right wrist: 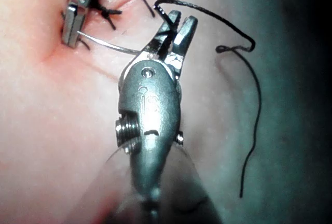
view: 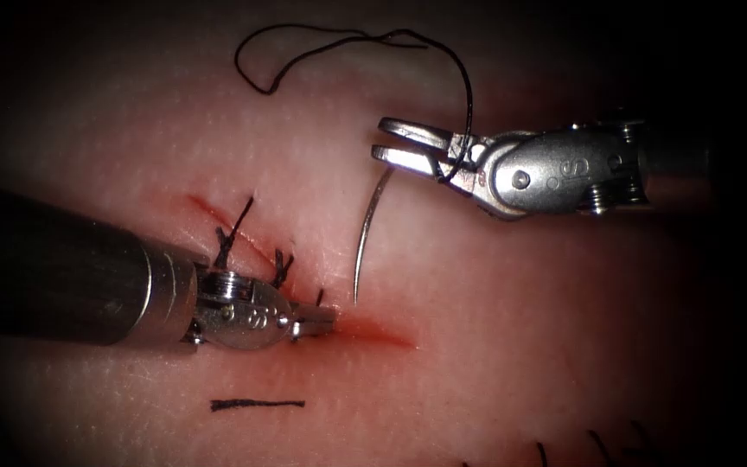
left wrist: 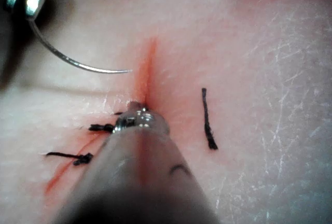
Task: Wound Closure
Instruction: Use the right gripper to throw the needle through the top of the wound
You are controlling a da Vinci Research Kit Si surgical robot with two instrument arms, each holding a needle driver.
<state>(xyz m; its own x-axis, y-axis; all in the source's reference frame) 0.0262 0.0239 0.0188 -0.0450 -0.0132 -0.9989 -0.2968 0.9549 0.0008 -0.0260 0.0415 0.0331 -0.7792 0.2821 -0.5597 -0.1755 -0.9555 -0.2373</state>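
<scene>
Your right tool (view: 388, 143) clamps the curved steel needle (view: 365, 233) at its blunt end, thread (view: 347, 39) trailing; the point hangs just right of the cut (view: 373, 333), seemingly outside the tissue (view: 520, 303). Your left tool (view: 322, 322) rests closed, empty, on the cut beside knotted stitches (view: 231, 238)

The left tool (view: 313, 322), at the lower left of the endoscope frame, is showing a dark, matte shaft ending in a bright steel collar, a rounded polished wrist and short stubby tips. The right tool (view: 404, 143), at the upper right, is showing a silver clevis stamped "S", a round rivet, a threaded screw and slim jaws.
</scene>
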